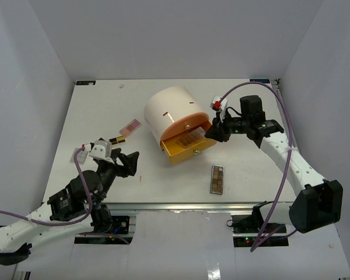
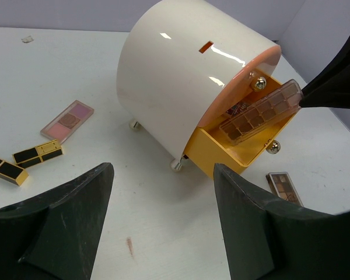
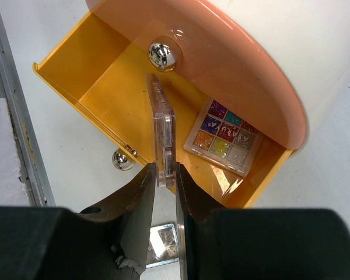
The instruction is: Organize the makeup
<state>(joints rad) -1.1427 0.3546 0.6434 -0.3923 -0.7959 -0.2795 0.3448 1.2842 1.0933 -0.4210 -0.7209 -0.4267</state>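
Clamped the right hand [image 3: 165,175] on the short end of a brown eyeshadow palette [image 3: 162,125], with the fingers almost together around the thin clear case. Held it edge-on, slanting down into the open yellow drawer [image 3: 99,70] of the cream cylinder [image 1: 172,111], with its far end near the silver knob [image 3: 164,55] of the pink drawer [image 3: 233,64] above. Shared that drawer with a glitter palette [image 3: 224,135] lying flat inside. Looked light, stiff and slick: hard plastic and probably brittle pans, so likely to pivot or slide in such a narrow end pinch. Better gripped across the two long edges near the middle, and lowered flat rather than dropped. Found the left hand [image 2: 163,169] spread wide and empty above the surface [image 1: 105,105]. Left out on that surface: another brown palette [image 1: 217,179], a pink palette [image 2: 67,120], gold-and-black bars [image 2: 38,153].
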